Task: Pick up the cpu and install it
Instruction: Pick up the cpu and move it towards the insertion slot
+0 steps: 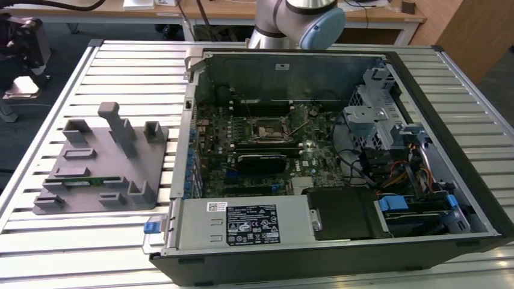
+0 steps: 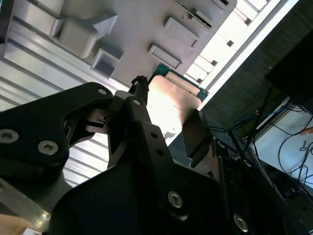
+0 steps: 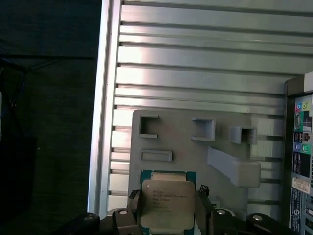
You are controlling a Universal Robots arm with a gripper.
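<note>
The cpu (image 3: 167, 203), a flat square chip with a silver top and a thin green edge, sits between the two black fingers of my gripper (image 3: 168, 215), which is shut on it. The second wrist view shows the same chip (image 2: 168, 105) as a bright plate clamped by the gripper (image 2: 166, 120). Chip and gripper hang above the near end of the grey parts holder (image 3: 195, 147). In the exterior view the gripper (image 1: 21, 81) is at the far left, off the table's edge. The black-framed socket (image 1: 266, 127) lies in the middle of the motherboard, away from the gripper.
An open computer case (image 1: 418, 229) fills the exterior view's right half, with drive cages and cables inside. The grey parts holder (image 1: 105, 162) has upright posts and carries a green memory stick (image 1: 84, 179). The slatted metal table (image 1: 120, 66) ends close to the holder.
</note>
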